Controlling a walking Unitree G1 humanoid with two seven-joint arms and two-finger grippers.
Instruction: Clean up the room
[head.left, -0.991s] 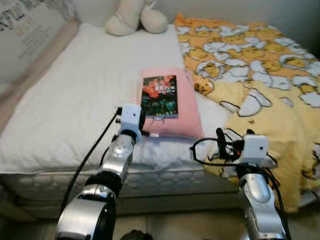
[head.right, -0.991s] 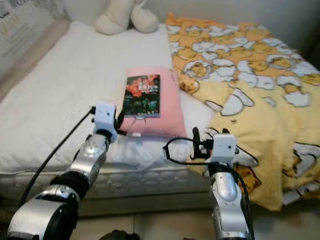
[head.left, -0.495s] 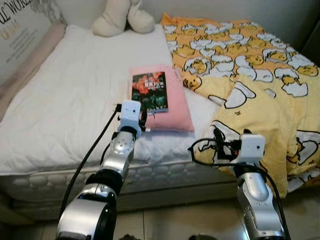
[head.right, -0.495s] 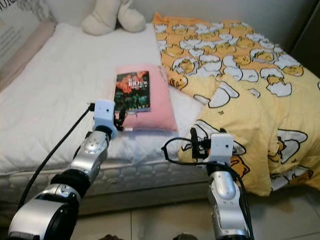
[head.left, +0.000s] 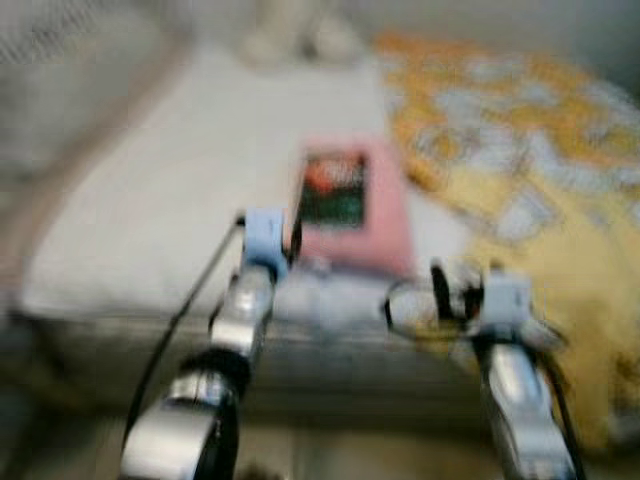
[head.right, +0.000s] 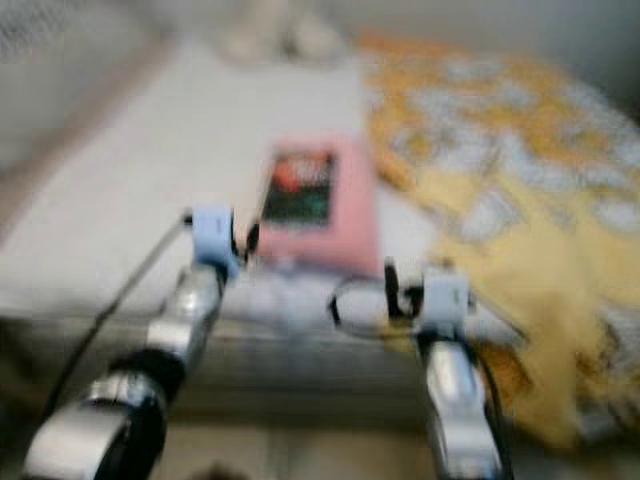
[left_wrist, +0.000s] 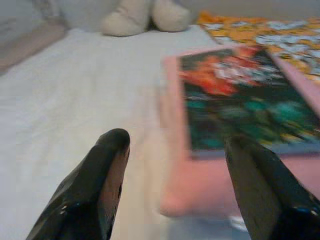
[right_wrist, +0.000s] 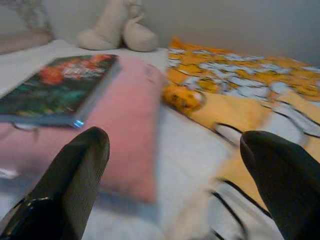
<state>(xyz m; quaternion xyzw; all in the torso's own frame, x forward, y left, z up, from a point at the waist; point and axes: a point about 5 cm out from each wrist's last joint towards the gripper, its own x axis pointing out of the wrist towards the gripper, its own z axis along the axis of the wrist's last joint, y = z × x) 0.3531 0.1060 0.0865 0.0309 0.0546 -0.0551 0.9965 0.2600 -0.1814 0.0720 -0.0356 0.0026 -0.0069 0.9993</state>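
The book (left_wrist: 245, 100) is seen lying flat on the pink pillow (left_wrist: 210, 185) — just ahead of the left gripper (left_wrist: 175, 150), long axis pointing away; both it and the right gripper (right_wrist: 170, 145) are spread wide, holding nothing, the left judged nearer.

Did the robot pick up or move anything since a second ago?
No. The head camera moved and blurred. The dark book stays on the pink pillow on the white bed. The left gripper and the right gripper stay open and empty, held before the bed's edge.
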